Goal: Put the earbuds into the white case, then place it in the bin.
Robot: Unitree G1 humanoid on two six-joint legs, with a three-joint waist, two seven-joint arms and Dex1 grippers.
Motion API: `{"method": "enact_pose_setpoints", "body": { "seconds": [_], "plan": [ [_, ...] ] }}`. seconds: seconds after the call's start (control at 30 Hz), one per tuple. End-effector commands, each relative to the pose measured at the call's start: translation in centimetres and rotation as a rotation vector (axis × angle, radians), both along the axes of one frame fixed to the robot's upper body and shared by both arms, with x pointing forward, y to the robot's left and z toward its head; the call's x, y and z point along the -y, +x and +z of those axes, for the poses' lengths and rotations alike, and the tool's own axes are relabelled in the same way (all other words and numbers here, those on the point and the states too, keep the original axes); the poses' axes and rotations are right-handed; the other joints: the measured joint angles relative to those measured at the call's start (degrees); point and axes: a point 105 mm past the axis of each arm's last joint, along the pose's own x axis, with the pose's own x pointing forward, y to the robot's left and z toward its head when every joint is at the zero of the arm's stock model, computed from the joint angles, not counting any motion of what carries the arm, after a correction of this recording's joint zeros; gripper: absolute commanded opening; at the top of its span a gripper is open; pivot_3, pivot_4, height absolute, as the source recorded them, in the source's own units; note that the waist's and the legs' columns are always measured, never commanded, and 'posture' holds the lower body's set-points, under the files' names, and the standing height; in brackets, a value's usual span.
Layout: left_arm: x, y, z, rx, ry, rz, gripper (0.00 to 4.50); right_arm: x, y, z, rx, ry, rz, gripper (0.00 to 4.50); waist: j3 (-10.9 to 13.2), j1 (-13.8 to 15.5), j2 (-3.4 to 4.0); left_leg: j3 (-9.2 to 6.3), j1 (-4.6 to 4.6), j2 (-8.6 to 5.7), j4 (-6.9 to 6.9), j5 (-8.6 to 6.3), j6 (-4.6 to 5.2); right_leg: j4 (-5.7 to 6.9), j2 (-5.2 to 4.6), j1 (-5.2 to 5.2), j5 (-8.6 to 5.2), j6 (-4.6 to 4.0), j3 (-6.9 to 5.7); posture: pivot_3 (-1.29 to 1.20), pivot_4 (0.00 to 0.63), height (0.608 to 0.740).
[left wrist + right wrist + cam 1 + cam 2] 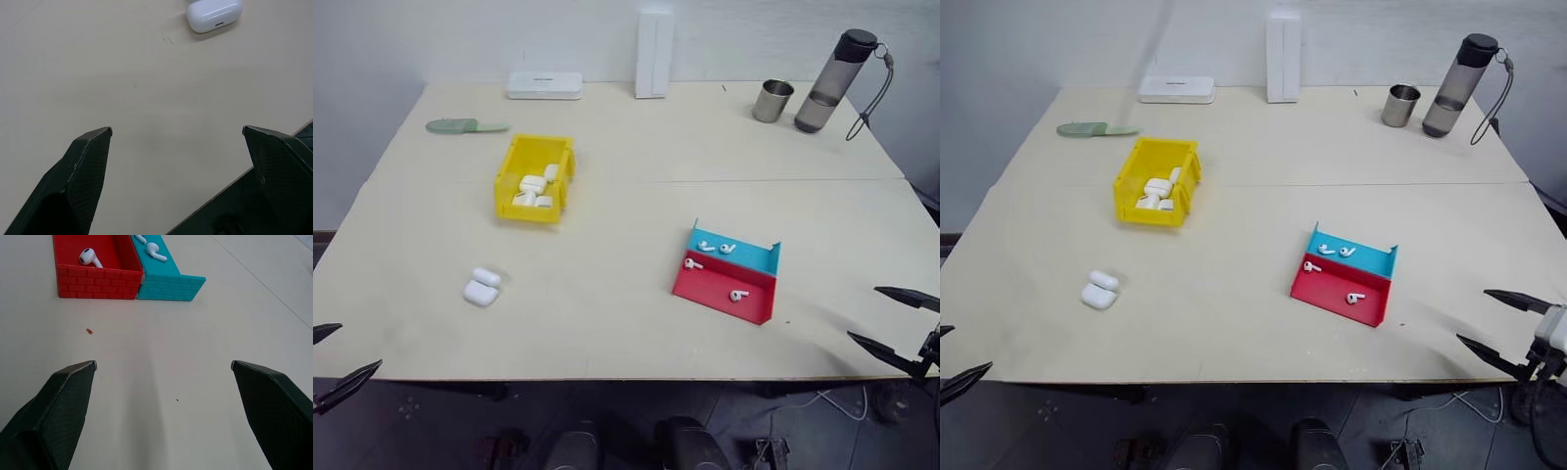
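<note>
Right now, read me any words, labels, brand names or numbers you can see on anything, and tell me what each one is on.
No text can be read.
The flat white box bears a faint dark mark, too small to read.
The tall white box, white case and water bottle show no lettering.

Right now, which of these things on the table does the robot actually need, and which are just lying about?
Needed: earbuds in the red and blue tray; open white case; yellow bin, already holding other cases.

Lying about: flat white box, tall white box, green tool, metal cup, bottle.
</note>
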Motion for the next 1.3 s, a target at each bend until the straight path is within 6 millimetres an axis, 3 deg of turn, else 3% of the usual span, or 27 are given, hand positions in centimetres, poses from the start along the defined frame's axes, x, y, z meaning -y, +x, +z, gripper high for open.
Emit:
{"method": "enact_pose_setpoints", "body": {
  "seconds": [0.03,0.23,0.33,0.5,0.67,0.77,0.93,1.07,1.3],
  "plan": [
    [0.1,-0.1,0.8,0.037,0.004,0.001,4.48,-0.2,0.2,0.9,0.017,-0.007,0.007,4.50,0.00,-0.01,0.00,0.00,0.00,0.00,0.00,0.00,0.00,0.00,0.00,0.00,0.00,0.00,0.00,0.00,0.150,0.740],
    [0.6,0.2,1.3,0.059,-0.073,0.005,4.48,-0.8,0.6,1.2,0.020,0.004,0.018,4.50,0.01,-0.04,-0.01,0.00,0.00,0.00,0.00,0.00,0.00,0.01,0.00,0.00,0.00,0.00,0.00,0.00,0.150,0.740],
    [1.0,0.1,1.5,0.025,-0.172,0.014,4.48,-2.1,1.3,1.8,0.035,0.050,0.042,4.50,0.02,-0.04,-0.02,0.00,0.00,0.00,0.00,0.00,0.00,0.02,0.00,0.00,0.00,0.00,0.00,0.00,0.150,0.740],
    [-1.1,-1.3,2.2,-0.032,-0.304,0.176,4.48,-7.8,2.3,4.8,0.162,0.223,0.216,4.50,0.08,-0.26,-0.13,-0.01,0.00,0.05,0.01,0.01,-0.03,0.14,0.03,-0.06,0.00,0.00,-0.01,0.00,0.150,0.740],
    [-5.7,-3.6,2.2,-0.143,-0.351,0.475,4.48,-12.7,1.2,6.4,0.156,0.361,0.385,4.50,0.13,0.04,-0.18,-0.07,-0.04,0.04,-0.01,-0.03,-0.04,0.21,0.02,-0.15,0.00,0.01,-0.04,0.00,0.150,0.740],
    [-5.8,-4.4,2.3,-0.323,-0.413,0.543,4.48,-15.0,0.8,7.4,0.234,0.384,0.455,4.50,0.16,0.34,-0.55,-0.19,-0.05,0.04,-0.01,-0.02,-0.06,0.41,0.02,-0.21,0.00,0.01,-0.11,0.00,0.150,0.740],
    [-3.2,-1.6,4.6,-0.401,-0.386,0.400,4.48,-17.0,-0.5,7.4,0.323,0.345,0.580,4.50,0.19,1.04,-0.57,-0.23,-0.07,-0.03,0.00,-0.04,-0.10,0.42,-0.03,-0.24,0.00,0.00,-0.05,0.00,0.150,0.740],
    [1.4,2.4,6.4,-0.459,-0.363,0.240,4.48,-16.3,-0.9,6.2,0.290,0.306,0.578,4.50,0.20,1.83,-0.56,-0.25,-0.24,-0.03,-0.02,-0.04,-0.13,0.52,-0.03,-0.47,0.00,0.01,-0.09,0.00,0.150,0.740],
    [9.3,7.0,5.8,-0.559,-0.289,0.081,4.48,-14.8,-1.0,5.0,0.243,0.288,0.494,4.50,0.24,0.56,-0.47,-0.18,-0.47,-0.04,0.00,-0.04,-0.14,0.76,0.01,-0.78,0.01,0.03,-0.03,0.00,0.150,0.740]
  ]
}}
